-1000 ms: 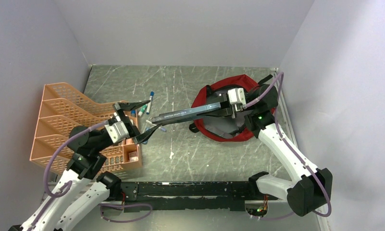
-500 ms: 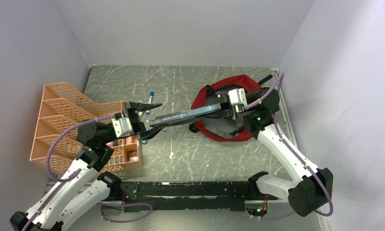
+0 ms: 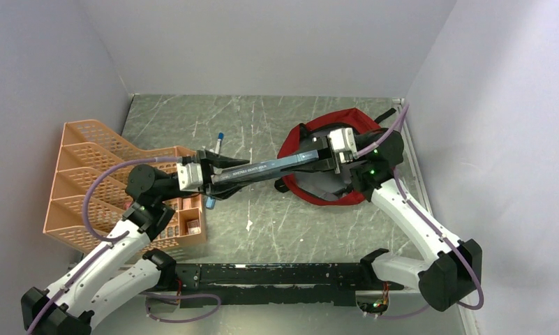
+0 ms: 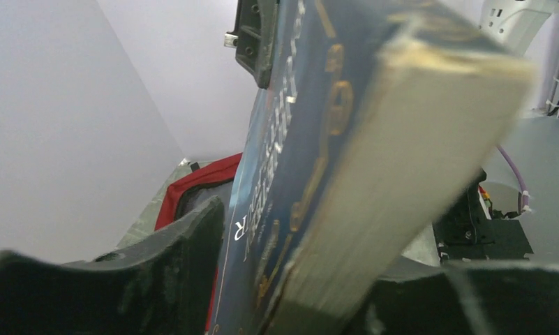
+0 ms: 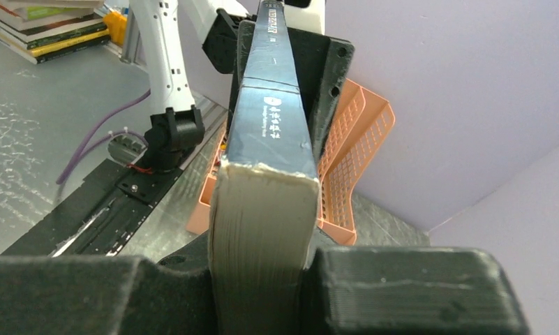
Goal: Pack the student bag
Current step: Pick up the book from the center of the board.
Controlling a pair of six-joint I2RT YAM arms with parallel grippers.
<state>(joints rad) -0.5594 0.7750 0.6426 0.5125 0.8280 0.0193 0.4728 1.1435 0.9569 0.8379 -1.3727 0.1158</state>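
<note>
organiser (image 3: 88, 150): left on table (image 3: 283, 223) | student bag (image 3: 330, 198): right on table | book (image 3: 262, 167): between them, above table | marker (image 3: 219, 142): behind book

Book (image 3: 269, 166) — glossy cover, rough paper edges; student bag (image 3: 339, 116) matt red cloth; organiser (image 3: 88, 150) perforated plastic.

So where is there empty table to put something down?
Two bare patches of table: the back strip by the wall, between the orange organiser and the red backpack; and the front middle, between the held book and the black rail. It's crowded beside the organiser, where markers lie.
</note>
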